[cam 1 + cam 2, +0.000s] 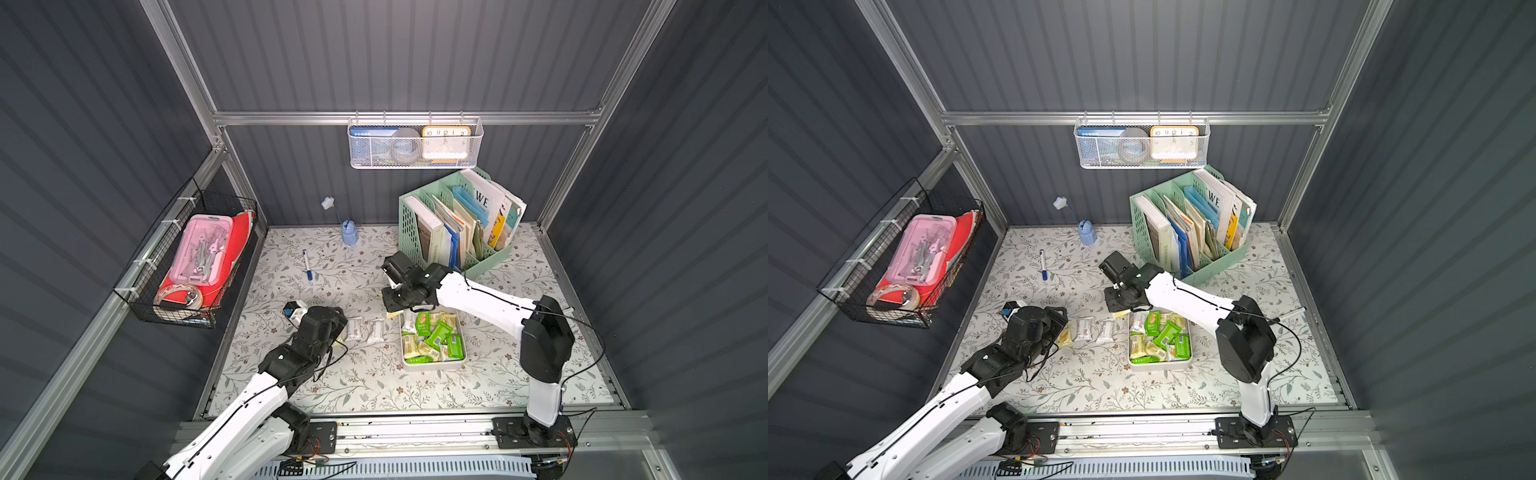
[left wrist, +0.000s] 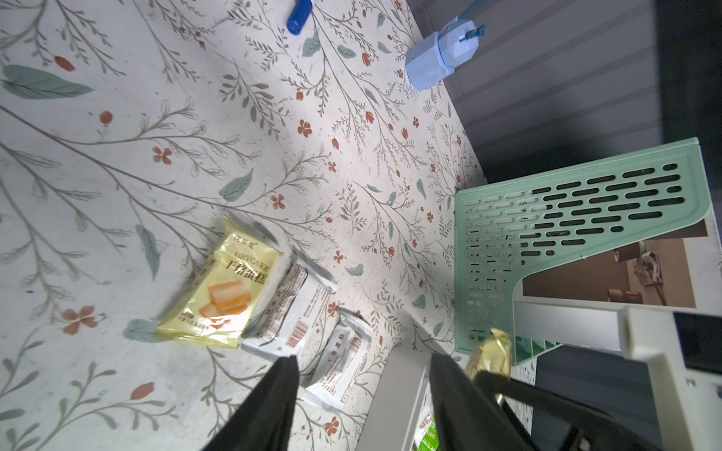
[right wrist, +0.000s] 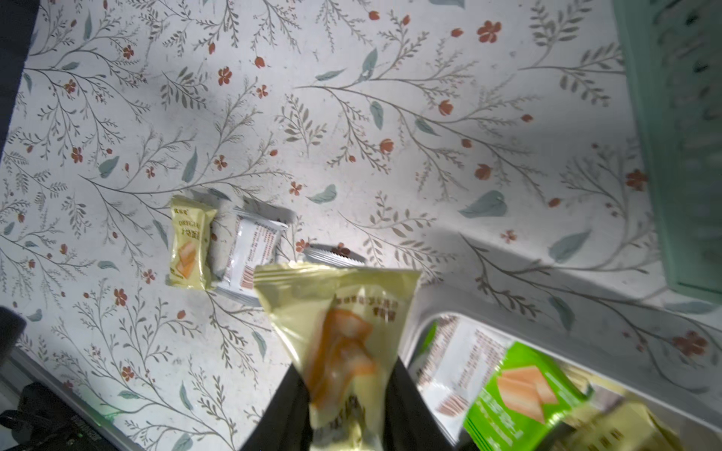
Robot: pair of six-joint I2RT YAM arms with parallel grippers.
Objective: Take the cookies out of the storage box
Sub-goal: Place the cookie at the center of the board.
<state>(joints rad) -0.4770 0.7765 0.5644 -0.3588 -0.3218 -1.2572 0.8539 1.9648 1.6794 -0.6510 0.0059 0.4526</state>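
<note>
Nearest you, the storage box (image 1: 434, 366) sat on the surface (image 1: 374, 395) with most of the cookies (image 1: 436, 338) heaped inside. Just beside its left wall, three packets (image 1: 365, 330) lay in a row, already out. Your left gripper (image 2: 362, 357) hovered over that row, its jaws apart with nothing between them. Farther back, your right gripper (image 3: 347, 406) was clamped on a yellow packet (image 3: 336, 332), lifted above the box's far left corner.

To do this step well, I'd judge you had to carry the packet left, clear of the rim. You then had to lower it onto bare surface beside the row, not on top of it, and let go only when it was low. You also needed to stay clear of the left gripper and of the file organizer (image 1: 409, 224) behind.

The right wrist view best showed the grip: one end was pinched and the rest stuck out. Both top views gave just a yellow sliver under the wrist. They also showed how near the right arm ran to the organizer.
</note>
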